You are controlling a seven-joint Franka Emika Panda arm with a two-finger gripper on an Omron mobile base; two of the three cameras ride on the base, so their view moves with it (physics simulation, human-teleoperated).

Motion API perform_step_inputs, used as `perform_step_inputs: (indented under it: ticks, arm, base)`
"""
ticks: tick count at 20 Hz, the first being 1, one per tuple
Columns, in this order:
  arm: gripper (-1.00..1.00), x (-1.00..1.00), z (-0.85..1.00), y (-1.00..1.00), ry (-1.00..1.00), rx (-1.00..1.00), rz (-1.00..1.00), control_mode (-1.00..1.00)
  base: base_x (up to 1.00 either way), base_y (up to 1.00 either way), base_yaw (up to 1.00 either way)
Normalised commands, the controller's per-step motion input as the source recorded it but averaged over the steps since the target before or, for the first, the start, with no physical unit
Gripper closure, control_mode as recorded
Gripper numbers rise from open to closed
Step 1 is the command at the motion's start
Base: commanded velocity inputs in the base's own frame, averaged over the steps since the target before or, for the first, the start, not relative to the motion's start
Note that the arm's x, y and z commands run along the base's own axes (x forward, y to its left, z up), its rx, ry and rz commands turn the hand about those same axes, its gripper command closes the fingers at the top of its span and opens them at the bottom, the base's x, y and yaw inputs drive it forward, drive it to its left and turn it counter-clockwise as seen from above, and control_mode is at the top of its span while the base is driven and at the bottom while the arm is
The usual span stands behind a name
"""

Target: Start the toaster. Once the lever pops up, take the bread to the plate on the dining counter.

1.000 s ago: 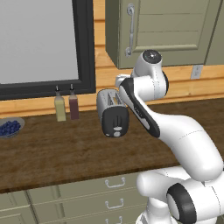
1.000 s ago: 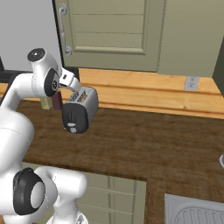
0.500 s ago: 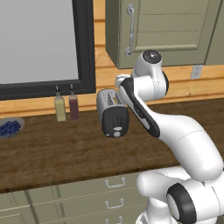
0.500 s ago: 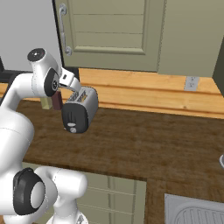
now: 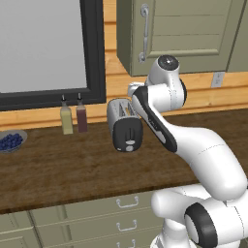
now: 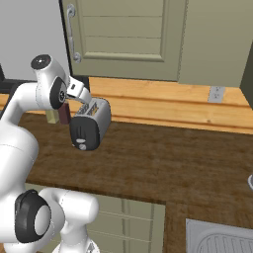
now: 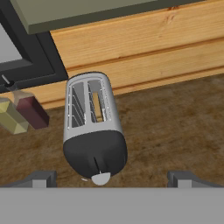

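Counter (image 5: 72, 169): dark wood planks, toaster sits on it near the back wall, w/ green drawers (image 5: 116, 215) below the front edge. Taking the toaster as my landmark for everything.

Window (image 5: 43, 48): dark-framed, up and left of toaster. Cabinet door (image 6: 123, 39) hangs above and behind toaster; doesn't look like it blocks a top-down approach, by my read.

Toaster (image 7: 94, 127): silver, two slots, black end panel faces me and the base, prob. so the lever is reachable from the front. In hand view I see bread (image 7: 98, 107) as a tan strip down in the right-hand slot, sitting low. The lever slot runs down the black panel; a pale knob (image 7: 101, 178) is at its bottom. Lever already pressed as far as I can judge, so start step is done.

Gripper (image 7: 111, 180): fingers spread wide, nothing between them. Hand hangs above toaster's front end, camera looking down along the slots; I read this as holding still, waiting for the lever to pop up.

Two bottles, one yellowish (image 5: 67, 119), one dark red (image 5: 82, 116), just left of toaster against the wall. Clear of my path.

Bowl of blueberries (image 5: 10, 141): far left of toaster, well apart. Not my target.

Wall outlet (image 6: 214, 94): well right of toaster on the wood backsplash.
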Motion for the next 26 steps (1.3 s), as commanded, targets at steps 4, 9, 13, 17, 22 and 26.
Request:
perform_step_inputs:
  ticks: [4, 9, 13, 17, 22, 26]
  arm:
    - [-1.0, 0.0, 0.0, 0.0, 0.0, 0.0, 0.0, -1.0]
    - [-1.0, 0.0, 0.0, 0.0, 0.0, 0.0, 0.0, -1.0]
    - [-1.0, 0.0, 0.0, 0.0, 0.0, 0.0, 0.0, -1.0]
    - [-1.0, 0.0, 0.0, 0.0, 0.0, 0.0, 0.0, -1.0]
    - [-1.0, 0.0, 0.0, 0.0, 0.0, 0.0, 0.0, -1.0]
    - [-1.0, 0.0, 0.0, 0.0, 0.0, 0.0, 0.0, -1.0]
  base:
    - [0.0, 0.0, 0.0]
    - [0.0, 0.0, 0.0]
    - [0.0, 0.0, 0.0]
    - [0.0, 0.0, 0.0]
    - [0.0, 0.0, 0.0]
    - [0.0, 0.0, 0.0]
